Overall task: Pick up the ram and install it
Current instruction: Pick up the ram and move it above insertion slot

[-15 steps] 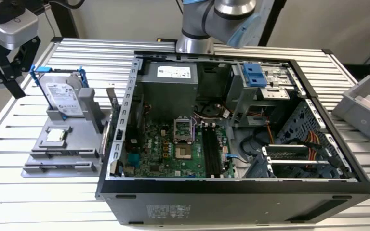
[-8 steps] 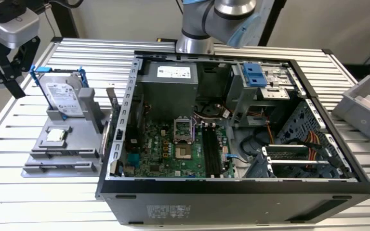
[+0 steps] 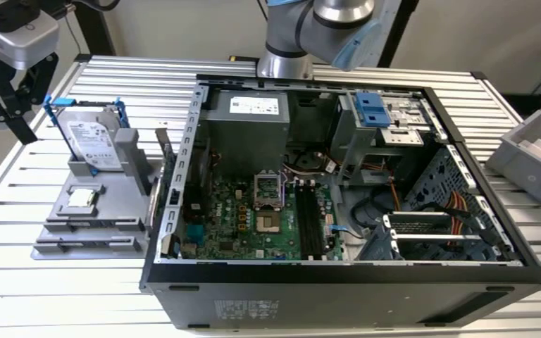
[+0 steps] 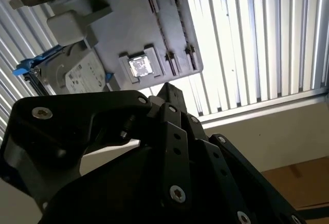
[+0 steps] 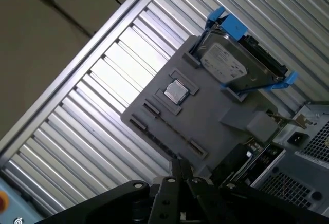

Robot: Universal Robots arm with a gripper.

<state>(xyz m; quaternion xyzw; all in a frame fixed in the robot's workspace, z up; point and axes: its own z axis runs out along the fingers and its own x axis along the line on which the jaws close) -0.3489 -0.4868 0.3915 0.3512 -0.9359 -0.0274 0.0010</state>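
First wrist view: black jointed gripper (image 5: 180,164) hangs clenched, empty, above the ribbed metal table (image 5: 103,98).

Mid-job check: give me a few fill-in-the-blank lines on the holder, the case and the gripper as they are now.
1. The hard drive stands in the grey holder in a ___ frame.
2. The small square chip lies in the holder, ___ the computer case.
3. The ram stands on edge at the holder's side nearest the ___.
4. The gripper, pointing at the holder, is ___ and holds nothing.

Missing words: blue; outside; case; shut.
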